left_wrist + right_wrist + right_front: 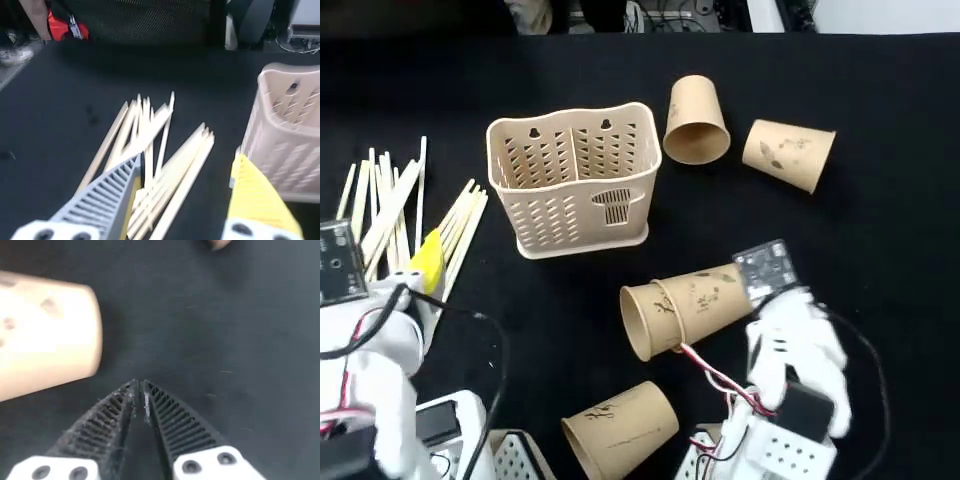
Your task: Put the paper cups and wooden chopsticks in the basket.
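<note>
Matt paper cups (pixel 695 122), pale wooden chopsticks (pixel 390 215), perforated smooth plastic basket (pixel 575 180), black cloth table (pixel 880 220).

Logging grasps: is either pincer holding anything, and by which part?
Nothing is held. The left pincer is open over the chopsticks; the right pincer is shut, empty, beside a paper cup.

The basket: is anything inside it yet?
Nothing shows inside the basket: both compartments show just bare slotted inner walls. Its front wall hides the very bottom, so something small lying there cannot be ruled out.
</note>
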### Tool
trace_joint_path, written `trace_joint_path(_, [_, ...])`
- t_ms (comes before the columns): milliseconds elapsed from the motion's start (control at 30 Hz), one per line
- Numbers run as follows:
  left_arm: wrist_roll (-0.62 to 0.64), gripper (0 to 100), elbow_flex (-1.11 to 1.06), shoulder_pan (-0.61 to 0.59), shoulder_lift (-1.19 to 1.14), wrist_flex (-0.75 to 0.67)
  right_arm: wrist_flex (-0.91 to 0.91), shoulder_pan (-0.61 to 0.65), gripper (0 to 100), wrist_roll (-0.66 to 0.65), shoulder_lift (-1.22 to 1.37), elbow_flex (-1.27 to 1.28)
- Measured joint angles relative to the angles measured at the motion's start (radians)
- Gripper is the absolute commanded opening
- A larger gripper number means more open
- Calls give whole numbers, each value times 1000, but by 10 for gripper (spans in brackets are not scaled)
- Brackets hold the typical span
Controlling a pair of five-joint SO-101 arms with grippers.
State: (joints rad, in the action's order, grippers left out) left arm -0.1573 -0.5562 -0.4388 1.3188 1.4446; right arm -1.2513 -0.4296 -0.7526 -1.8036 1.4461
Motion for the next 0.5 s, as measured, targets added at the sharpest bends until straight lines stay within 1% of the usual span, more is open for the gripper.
trace_joint_path(133, [-6, 284, -252, -12, 43, -95, 0, -9, 231, 0, -2, -150])
trace_joint_path(167, [-6, 283, -298, -12, 49, -110, 3, 12, 245, 0, -2, -181])
trace_joint_path(233, [-8, 282, -368, -12, 60, -133, 54, 48, 230, 14, 14, -232])
trace_joint_path(333, [-8, 282, -456, -12, 91, -146, 180, 109, 226, 31, 163, -299])
trace_joint_path(433, [-8, 283, -528, -12, 144, -147, 295, 210, 227, 31, 413, -404])
trace_joint_path(500, [-8, 282, -578, -12, 195, -147, 339, 282, 227, 31, 621, -509])
